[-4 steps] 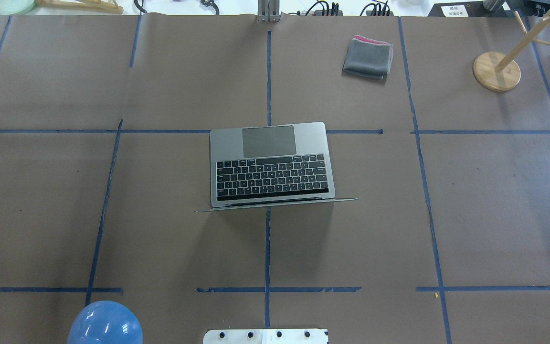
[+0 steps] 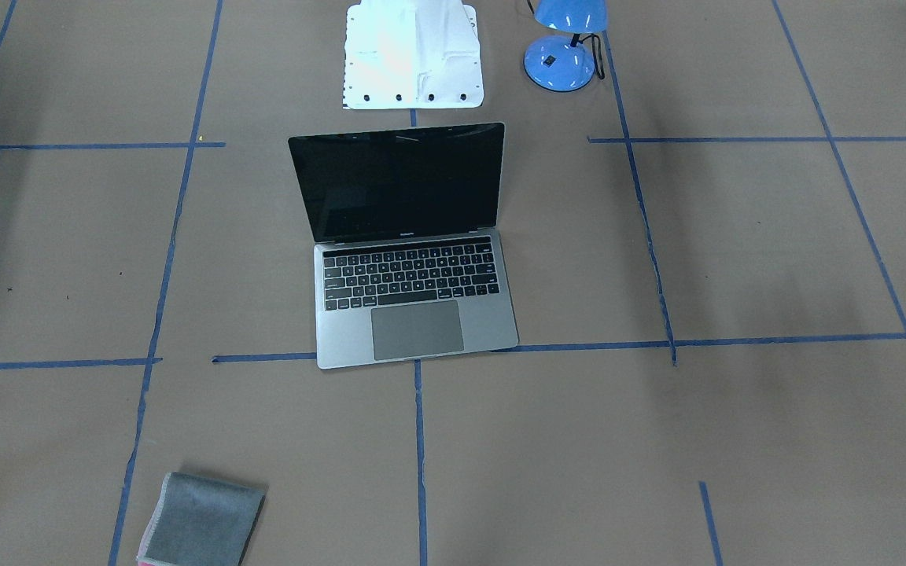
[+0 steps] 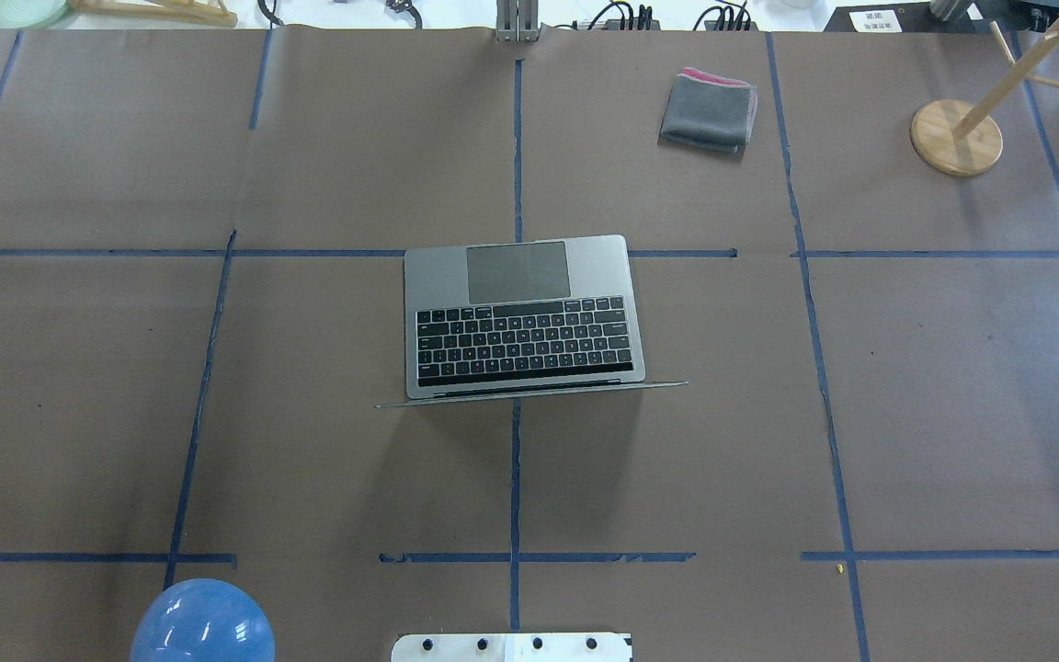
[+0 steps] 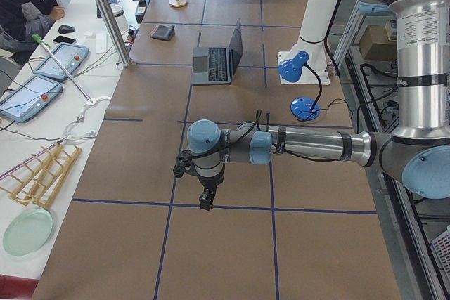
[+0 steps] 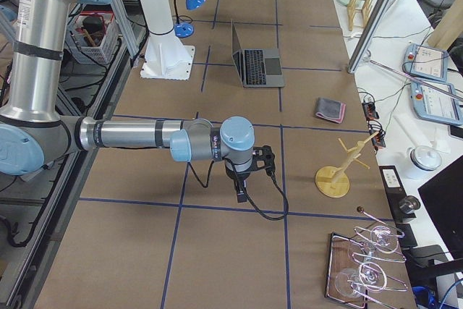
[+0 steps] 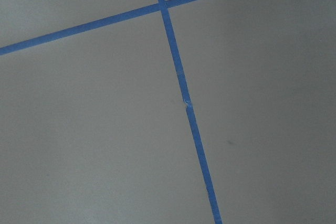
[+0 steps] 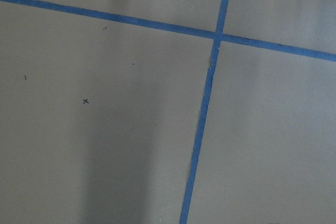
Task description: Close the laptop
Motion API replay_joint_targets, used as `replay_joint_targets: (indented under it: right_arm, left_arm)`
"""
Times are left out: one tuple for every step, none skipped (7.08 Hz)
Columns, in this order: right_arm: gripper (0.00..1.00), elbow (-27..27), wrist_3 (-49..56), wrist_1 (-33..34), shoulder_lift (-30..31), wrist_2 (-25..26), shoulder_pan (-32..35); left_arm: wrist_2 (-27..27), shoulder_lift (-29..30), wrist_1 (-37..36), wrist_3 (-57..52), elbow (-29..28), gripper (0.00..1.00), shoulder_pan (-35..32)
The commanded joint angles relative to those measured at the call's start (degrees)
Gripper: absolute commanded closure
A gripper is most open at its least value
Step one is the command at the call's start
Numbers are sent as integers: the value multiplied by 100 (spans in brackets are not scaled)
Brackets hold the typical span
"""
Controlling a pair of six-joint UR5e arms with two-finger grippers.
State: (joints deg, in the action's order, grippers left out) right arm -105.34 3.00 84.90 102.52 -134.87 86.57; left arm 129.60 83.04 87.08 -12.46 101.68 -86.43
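Space-grey laptop [image 3: 522, 313] stood open at the centre of the paper-covered table [image 3: 952, 414], lid raised, keyboard exposed. Left gripper [image 4: 205, 200] and right gripper [image 5: 241, 192] hung above opposite table ends, well apart from it. Finger state, spread or pressed together, could not be told.

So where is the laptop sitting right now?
In the overhead view the laptop stands open at mid-table on the centre tape line, with the folded grey cloth beyond it to the right.
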Motion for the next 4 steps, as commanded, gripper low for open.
replay_joint_targets:
  right_arm:
    - [1,-249,-419,-105,-30,-300,-9]
    - [1,-285,-1015,-602,-30,-616,-35]
    - [1,-276,-1839,-1251,-21,-671,-357]
    - [1,-267,-3013,-2136,-21,-646,-804]
  left_arm:
    - [-347,753,273,15,-68,0,3]
    - [-209,896,301,163,-26,0,3]
    - [193,924,362,1183,27,0,151]
    - [441,916,928,2107,62,0,422]
